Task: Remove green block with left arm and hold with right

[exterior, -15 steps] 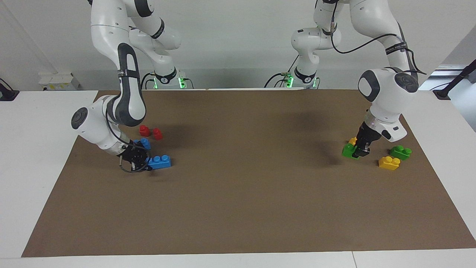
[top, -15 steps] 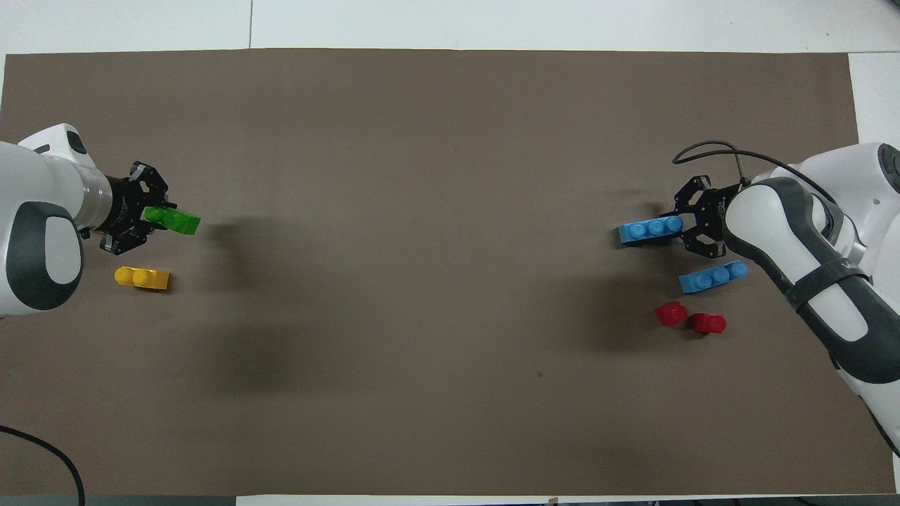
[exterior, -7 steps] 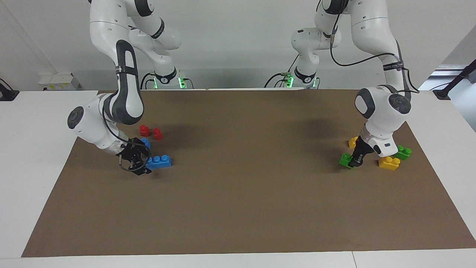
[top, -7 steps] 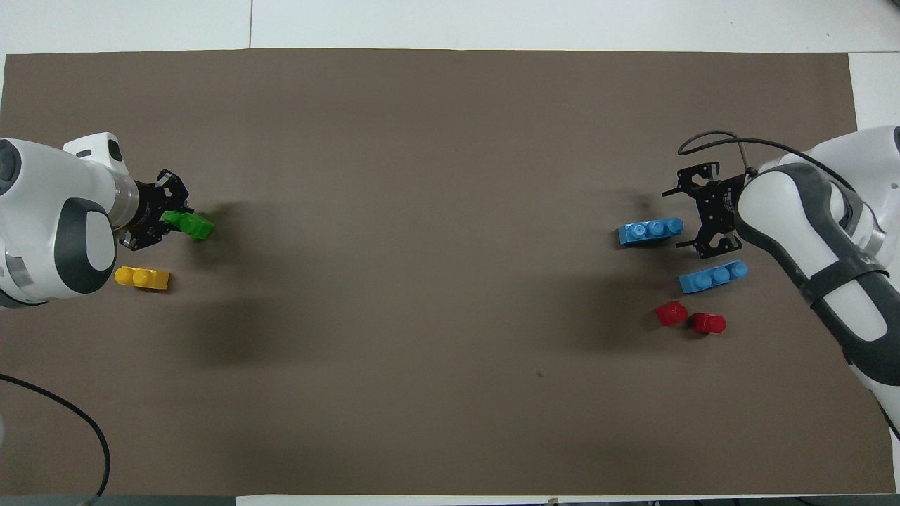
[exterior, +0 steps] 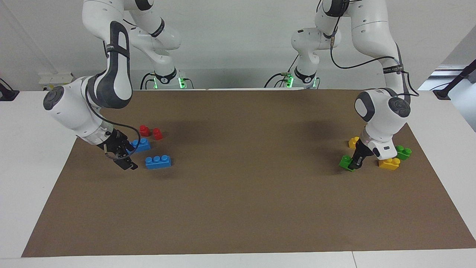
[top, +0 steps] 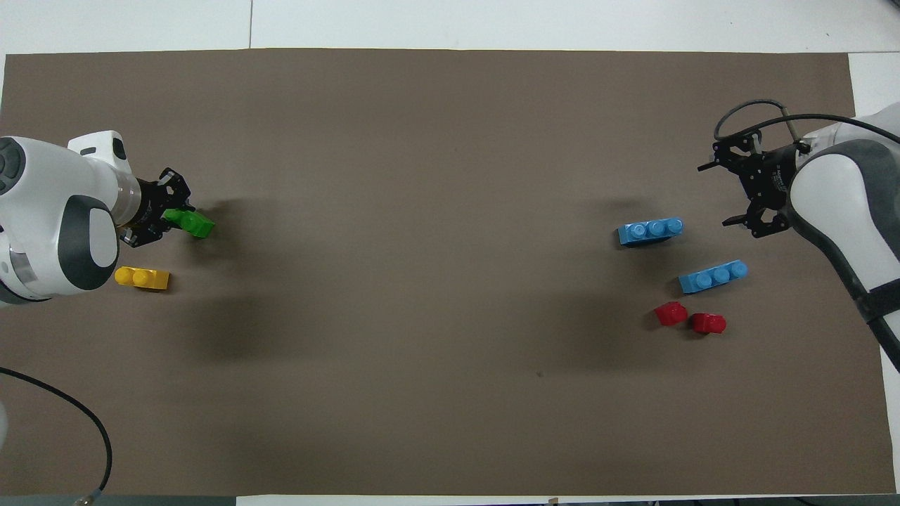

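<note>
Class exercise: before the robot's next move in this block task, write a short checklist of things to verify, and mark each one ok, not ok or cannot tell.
1. Left gripper shut on the green block: ok.
2. Green block apart from the yellow block: ok.
3. Green block lifted off the brown mat: cannot tell.
4. Right gripper open and empty: ok.
5. Right gripper at the green block: not ok; it hangs beside the blue blocks.

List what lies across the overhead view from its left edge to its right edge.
Yellow block → green block in the left gripper → upper blue block → red blocks → right gripper.
</note>
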### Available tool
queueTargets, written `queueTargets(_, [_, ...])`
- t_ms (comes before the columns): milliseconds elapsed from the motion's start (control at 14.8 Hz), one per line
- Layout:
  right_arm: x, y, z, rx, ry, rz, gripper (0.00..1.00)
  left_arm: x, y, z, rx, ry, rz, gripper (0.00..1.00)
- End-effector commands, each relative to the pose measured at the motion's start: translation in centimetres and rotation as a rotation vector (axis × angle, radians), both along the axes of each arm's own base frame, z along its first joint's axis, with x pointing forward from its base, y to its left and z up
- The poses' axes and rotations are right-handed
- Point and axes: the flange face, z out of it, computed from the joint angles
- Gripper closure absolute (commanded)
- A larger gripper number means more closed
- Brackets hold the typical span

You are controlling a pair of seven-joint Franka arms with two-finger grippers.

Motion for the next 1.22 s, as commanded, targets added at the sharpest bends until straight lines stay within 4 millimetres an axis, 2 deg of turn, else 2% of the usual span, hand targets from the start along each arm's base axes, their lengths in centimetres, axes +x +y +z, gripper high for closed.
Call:
queueTargets(0, [-0.2,0.7,4.9,-0.086,-0.038,0.287,0.00,0.4,1.6,-1.2,0.001,-0.006,-0.032,0.78])
queueTargets(68, [-0.3,1.0,6.3,-0.108,-0.042,0.387,0.00,0.3,1.4,-1.2,0.003,-0.004,-0.064,0.01])
queueTargets(203, [-1.1,2.4,8.7,-0.110,-0.064,0.586,0.00,0.3,1.5,-1.0,0.008,-0.004,-0.130,0.00])
queueTargets(405, [-2.3,2.9,11.7,-0.122,-0.118,0.742,0.00,0.3,1.6,-0.5,0.010,-0.008,-0.149,0.00])
queueTargets(473, [-3.0,4.1,12.6,-0.144,-0.116,0.816,0.00,0.3,1.6,-0.3,0.010,-0.011,-0.149,0.00])
queueTargets(541, [-3.8,4.8,13.1,-0.157,-0.083,0.861,0.00,0.3,1.7,0.2,0.011,-0.015,-0.148,0.00])
queueTargets(676, [-4.8,5.3,14.4,-0.161,-0.070,0.891,0.00,0.3,1.4,1.1,0.011,-0.020,-0.153,0.00])
queueTargets(811, [-5.6,5.4,15.4,-0.211,-0.048,0.998,0.00,0.1,1.4,2.7,0.011,-0.028,-0.152,0.00])
queueTargets(946, [-5.7,6.0,16.1,-0.292,-0.035,1.065,0.00,0.2,0.9,4.5,0.018,-0.030,-0.169,0.00])
queueTargets(1149, [-5.5,6.1,16.4,-0.284,-0.044,1.024,0.00,-0.4,0.1,7.5,0.087,0.013,-0.253,0.00])
